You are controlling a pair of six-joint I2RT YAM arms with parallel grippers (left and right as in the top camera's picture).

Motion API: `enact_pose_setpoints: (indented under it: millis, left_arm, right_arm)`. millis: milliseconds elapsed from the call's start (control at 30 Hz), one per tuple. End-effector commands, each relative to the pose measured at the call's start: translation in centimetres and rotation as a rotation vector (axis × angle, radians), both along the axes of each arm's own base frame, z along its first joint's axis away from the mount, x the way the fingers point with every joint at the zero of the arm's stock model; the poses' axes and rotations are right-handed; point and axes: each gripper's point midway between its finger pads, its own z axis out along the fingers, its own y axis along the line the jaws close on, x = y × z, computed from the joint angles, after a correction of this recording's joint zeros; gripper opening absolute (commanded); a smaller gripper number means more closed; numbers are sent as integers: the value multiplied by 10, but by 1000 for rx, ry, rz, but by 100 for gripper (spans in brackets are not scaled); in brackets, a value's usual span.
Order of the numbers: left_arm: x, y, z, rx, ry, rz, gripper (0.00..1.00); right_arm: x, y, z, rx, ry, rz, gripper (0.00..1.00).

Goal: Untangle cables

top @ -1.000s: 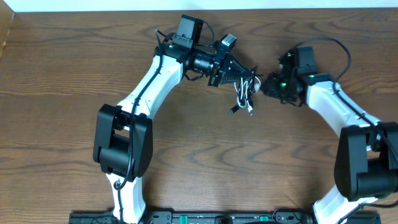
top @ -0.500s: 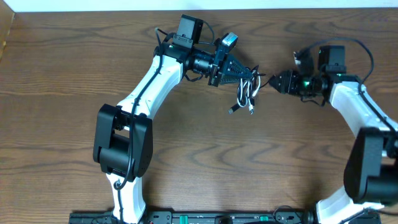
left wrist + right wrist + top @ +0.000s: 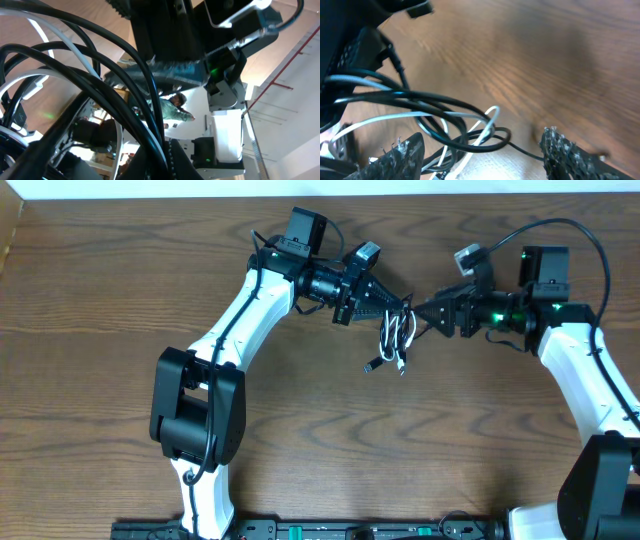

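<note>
Closer to the cables (image 3: 393, 332) the right gripper (image 3: 424, 312) had been brought, jaws spread; they were held above the table (image 3: 100, 380) by the clamped left gripper (image 3: 400, 306). Judged light, limp; best taken at a free loop (image 3: 496, 112).

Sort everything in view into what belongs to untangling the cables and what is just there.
Belongs to the job:
black cable
white cable
left gripper
right gripper, jaws apart by the tangle

Just there:
wooden table
thick black wire on the right arm
</note>
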Motion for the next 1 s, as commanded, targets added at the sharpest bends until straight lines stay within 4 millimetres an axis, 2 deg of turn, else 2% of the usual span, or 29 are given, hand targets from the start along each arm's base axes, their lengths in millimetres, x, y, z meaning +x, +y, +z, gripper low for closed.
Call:
enact_pose_setpoints:
  millis: [0,333,400,500,567,700,800,967]
  left_arm:
    - [-7,4,19,-17,41,-9,7]
    - [-19,9,46,-31,5,-10,7]
    - [-23,10,54,-37,-13,-10,7]
    - [-27,12,65,-46,-38,-11,7]
    - [-30,13,71,-52,-53,-11,8]
    - [-30,18,77,-58,-73,0,7]
    - [-24,25,77,-59,-77,21,7]
    - [-17,33,77,-60,-84,46,8]
  right_arm:
    - [-10,12,1,7,-32,82,72]
    - [-31,33,-4,-41,-128,252,72]
    - [-34,40,-4,-50,-160,286,69]
    - [-31,45,-1,-51,-194,298,59]
    - [-28,45,2,-48,-205,291,42]
    - [-19,39,13,14,-186,236,1]
    - [-11,27,20,45,-163,173,1]
    - [3,-10,25,82,-85,20,1]
